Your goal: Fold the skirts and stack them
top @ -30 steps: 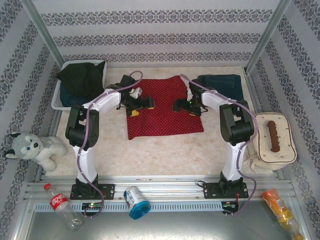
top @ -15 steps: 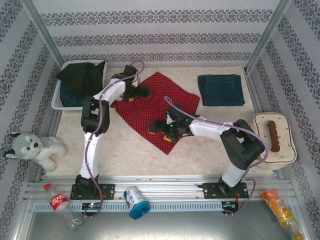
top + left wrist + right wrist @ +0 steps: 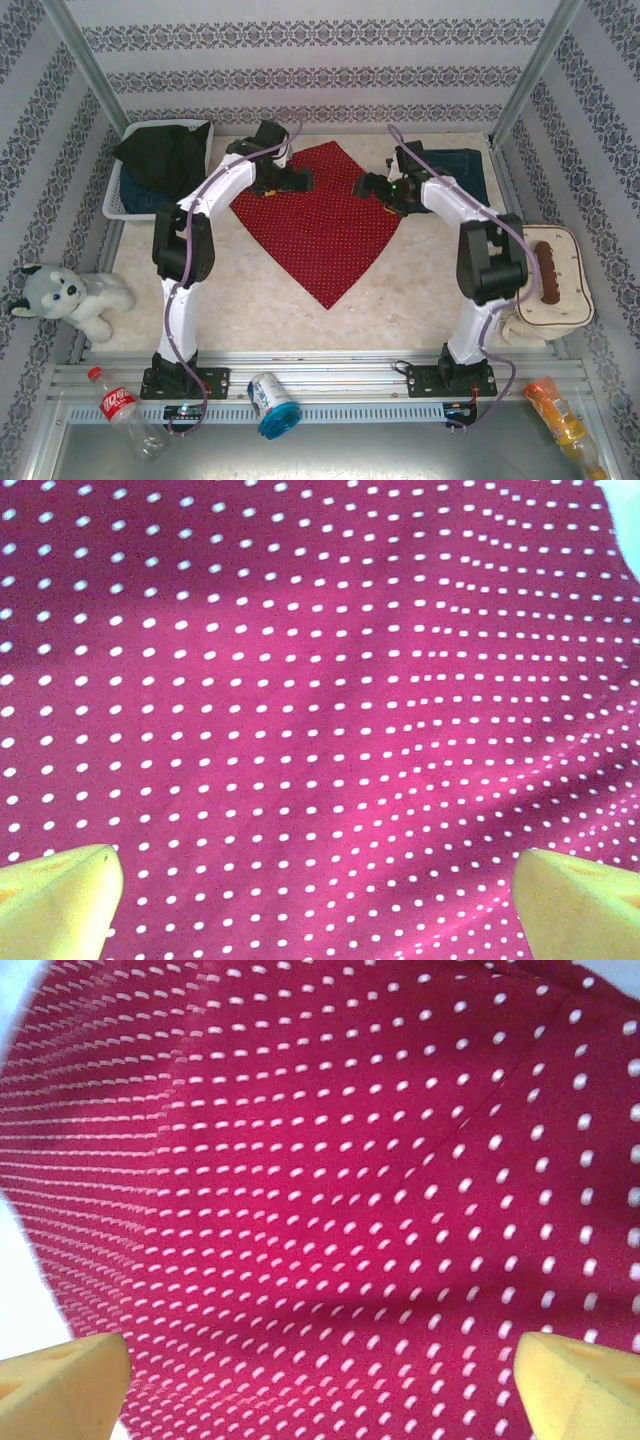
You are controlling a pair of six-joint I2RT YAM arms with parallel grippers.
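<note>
The red skirt with white polka dots (image 3: 325, 225) lies spread flat as a diamond in the middle of the table, one corner pointing to the front. My left gripper (image 3: 293, 181) hovers over its back left part, open, yellow pads (image 3: 60, 900) wide apart above the cloth (image 3: 320, 680). Over the skirt's back right edge my right gripper (image 3: 366, 186) is open too, with dotted cloth (image 3: 330, 1180) below its pads (image 3: 575, 1385). A folded denim skirt (image 3: 466, 162) lies at the back right, partly behind the right arm. The black skirt (image 3: 165, 150) is heaped on another denim one (image 3: 145, 200) in the basket.
The white mesh basket (image 3: 113, 200) stands at the back left. A plush husky (image 3: 65, 295) lies at the left edge, a beige bag (image 3: 545, 275) at the right. A bottle (image 3: 125, 410), a can (image 3: 272, 403) and an orange packet (image 3: 560, 415) rest on the front rail.
The red skirt has turned from a square lie into a diamond and spread out flatter. My right gripper went to its front corner and then back to its back right edge; the left stayed at the back left.
</note>
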